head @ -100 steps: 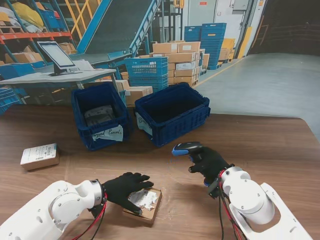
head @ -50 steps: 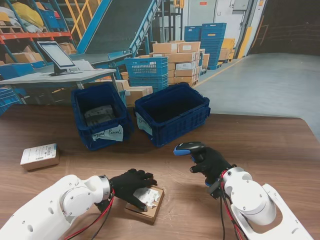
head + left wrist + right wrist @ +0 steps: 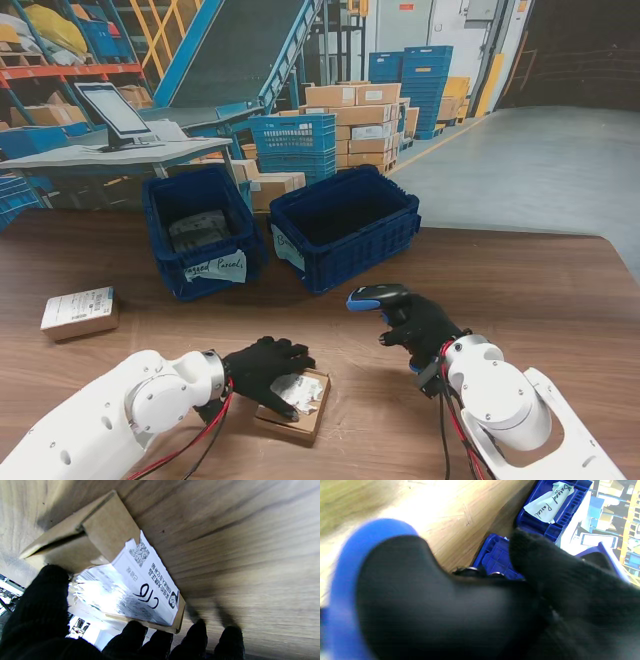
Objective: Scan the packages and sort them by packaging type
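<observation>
Left hand (image 3: 262, 364) fingers spread over small cardboard box (image 3: 296, 405), not grasping it. Right hand (image 3: 420, 327) wrapped around scanner (image 3: 374, 295). Scan step likely; next, aim scanner at label (image 3: 140, 587).

Small flat cardboard box (image 3: 295, 405) with crinkled white label, lying under the left robot hand (image 3: 262, 366) fingertips. Blue-black scanner (image 3: 375, 297) gripped upright in the right robot hand (image 3: 420, 328). Second labelled box (image 3: 79, 312) well left of both.
</observation>
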Motion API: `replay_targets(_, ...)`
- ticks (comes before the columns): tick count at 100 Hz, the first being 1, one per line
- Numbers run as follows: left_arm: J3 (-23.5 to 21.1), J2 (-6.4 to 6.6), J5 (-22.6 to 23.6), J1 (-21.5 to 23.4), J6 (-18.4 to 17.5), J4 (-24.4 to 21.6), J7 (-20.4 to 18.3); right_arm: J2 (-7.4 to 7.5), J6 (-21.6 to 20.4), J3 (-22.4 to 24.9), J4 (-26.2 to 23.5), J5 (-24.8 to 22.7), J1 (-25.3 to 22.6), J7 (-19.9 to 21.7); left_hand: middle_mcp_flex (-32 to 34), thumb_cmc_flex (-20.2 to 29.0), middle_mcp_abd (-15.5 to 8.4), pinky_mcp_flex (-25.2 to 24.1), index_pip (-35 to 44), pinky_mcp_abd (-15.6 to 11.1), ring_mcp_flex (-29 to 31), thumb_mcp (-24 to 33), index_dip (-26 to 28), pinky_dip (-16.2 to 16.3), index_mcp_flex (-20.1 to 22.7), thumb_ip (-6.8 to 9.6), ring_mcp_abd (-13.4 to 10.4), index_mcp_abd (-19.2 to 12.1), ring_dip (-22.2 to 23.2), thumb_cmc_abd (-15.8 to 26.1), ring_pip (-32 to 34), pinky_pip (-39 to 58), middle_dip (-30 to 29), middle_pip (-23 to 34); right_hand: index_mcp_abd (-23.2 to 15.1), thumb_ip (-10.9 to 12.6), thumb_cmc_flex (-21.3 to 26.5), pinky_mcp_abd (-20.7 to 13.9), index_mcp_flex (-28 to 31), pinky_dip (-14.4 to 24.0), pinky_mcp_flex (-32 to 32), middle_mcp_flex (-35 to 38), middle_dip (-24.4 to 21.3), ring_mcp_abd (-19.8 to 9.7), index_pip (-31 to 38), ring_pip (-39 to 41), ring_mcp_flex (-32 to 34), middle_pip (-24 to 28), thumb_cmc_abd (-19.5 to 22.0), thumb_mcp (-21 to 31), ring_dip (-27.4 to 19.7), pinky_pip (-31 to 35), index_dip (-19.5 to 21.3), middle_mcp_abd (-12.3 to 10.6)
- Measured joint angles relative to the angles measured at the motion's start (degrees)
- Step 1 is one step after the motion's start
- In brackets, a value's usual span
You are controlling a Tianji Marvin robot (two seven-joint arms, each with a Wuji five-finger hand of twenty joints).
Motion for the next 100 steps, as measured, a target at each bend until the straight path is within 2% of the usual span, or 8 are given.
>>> replay_targets(15,2.8,-0.21,-0.4,-2.3,1.8,1.2,1.1,-0.02,0.0,0.0,0.0,0.0,0.1,0.0,0.0,-0.3,0.0,-0.1,0.0,0.1,0.0,-0.8,0.0,0.1,0.0,-0.99,-0.1,0.0,0.0,0.0,0.0,0.0,0.0,0.0,0.0,0.0,0.0,0.0,0.0,0.0,0.0,0.0,0.0,0.0,0.0,0.0,0.0,0.0,0.0,0.0,0.0,0.0,0.0,0.0)
replay_targets(28,4.5,-0.74,-1.7,-4.0,4.0,2.1,1.4,-0.04,-0.1,-0.1,0.1,0.1,0.1,-0.1,0.0,-0.3,0.0,-0.5,0.0,-0.5,-0.1,-0.8,0.0,0.2,0.0,-0.99,-0.8,0.0,0.0,-0.1,0.0,0.0,0.0,0.0,0.0,0.0,0.0,0.0,0.0,0.0,0.0,0.0,0.0,0.0,0.0,0.0,0.0,0.0,0.0,0.0,0.0,0.0,0.0,0.0)
replay_targets(38,4.6,-1.11,-2.2,-4.5,4.9,2.4,0.9,-0.06,-0.3,-0.2,0.2,0.3,0.2,-0.1,0.0,0.0,0.0,-0.5,0.0,-2.1,-0.1,-0.7,0.0,0.7,0.0,-0.96,-2.0,0.0,0.0,-0.1,0.0,0.0,0.0,0.0,0.0,0.0,0.0,0.0,0.0,0.0,0.0,0.0,0.0,0.0,0.0,0.0,0.0,0.0,0.0,0.0,0.0,0.0,0.0,0.0)
replay_targets(60,5.9,-1.49,-3.0,-6.0,6.5,3.2,1.1,-0.06,-0.7,-0.3,0.4,0.3,0.3,-0.1,0.0,0.1,0.0,-0.6,0.0,-2.8,-0.1,-0.7,-0.6,0.7,0.0,-0.95,-2.4,0.0,0.0,-0.1,0.0,0.0,0.0,0.0,0.0,0.0,0.0,0.0,0.0,0.0,0.0,0.0,0.0,0.0,0.0,0.0,0.0,0.0,0.0,0.0,0.0,0.0,0.0,0.0)
replay_targets(77,4.0,-2.12,-3.8,-4.9,6.7,3.6,2.2,-0.06,-0.8,-0.3,0.5,0.4,0.3,0.1,0.0,0.6,0.0,0.7,0.1,-3.9,-0.1,0.0,-0.6,0.7,1.1,-0.92,-2.4,0.0,0.0,-0.1,0.0,0.3,0.1,0.0,0.0,0.0,0.0,0.0,0.0,0.0,0.0,0.0,0.0,0.0,0.0,0.0,0.0,0.0,0.0,0.0,0.0,0.0,0.0,0.0)
replay_targets(90,1.4,-2.23,-0.2,-2.2,7.2,1.9,4.4,-0.06,-0.8,-0.3,0.5,0.5,0.3,0.1,0.0,0.6,0.0,0.8,0.1,-3.2,-0.1,0.0,-0.6,0.7,1.1,-0.91,-2.4,0.1,0.0,-0.1,0.0,0.8,0.1,0.0,0.0,0.0,0.0,0.0,0.0,0.0,0.0,0.0,0.0,0.0,0.0,0.0,0.0,0.0,0.0,0.0,0.0,0.0,0.0,0.0)
replay_targets(100,-0.7,-2.23,0.1,-0.2,7.6,-0.1,4.6,-0.05,-0.9,-0.3,0.6,0.5,0.3,0.2,0.0,0.6,0.0,0.8,0.1,-3.2,0.0,0.0,-0.6,0.7,1.1,-0.9,-2.4,0.7,0.0,-0.1,0.0,0.8,0.2,0.0,0.0,0.0,0.0,0.0,0.0,0.0,0.0,0.0,0.0,0.0,0.0,0.0,0.0,0.0,0.0,0.0,0.0,0.0,0.0,0.0)
